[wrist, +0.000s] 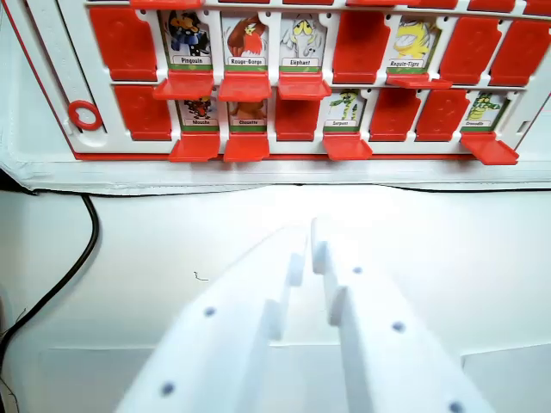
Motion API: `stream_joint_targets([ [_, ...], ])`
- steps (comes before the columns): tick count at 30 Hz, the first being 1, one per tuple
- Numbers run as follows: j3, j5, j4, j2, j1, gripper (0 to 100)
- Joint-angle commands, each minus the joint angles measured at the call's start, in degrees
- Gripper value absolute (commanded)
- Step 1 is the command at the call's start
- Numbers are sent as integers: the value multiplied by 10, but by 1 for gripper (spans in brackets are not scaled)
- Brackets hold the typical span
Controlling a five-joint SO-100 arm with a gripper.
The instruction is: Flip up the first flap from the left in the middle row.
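Distance separates my end effector (308, 245) from the game board (65, 52), which lies well ahead across the pale bench (129, 249). My white plastic jaws sit nearly together, holding nothing. The target flap (125, 40), a smooth red plastic rectangle, appears to lie closed ahead and to my left, though rows are partly cropped. It is already flipped up over its card, so I should just back away, avoiding the neighbouring Pingouin card (187, 39).

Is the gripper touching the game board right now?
No, the gripper hangs over the white table, clearly short of the red game board.
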Motion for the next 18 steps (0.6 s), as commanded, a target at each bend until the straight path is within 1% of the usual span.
stream_joint_targets([
  [1, -93, -12, 18, 39, 9, 0],
  [5, -92, -22, 36, 44, 6, 0],
  [8, -96, -35, 24, 43, 4, 0],
  [10, -110, -25, 18, 36, 3, 0],
  [13, -126, -20, 18, 26, -2, 0],
  [18, -129, -10, 9, 21, -6, 0],
])
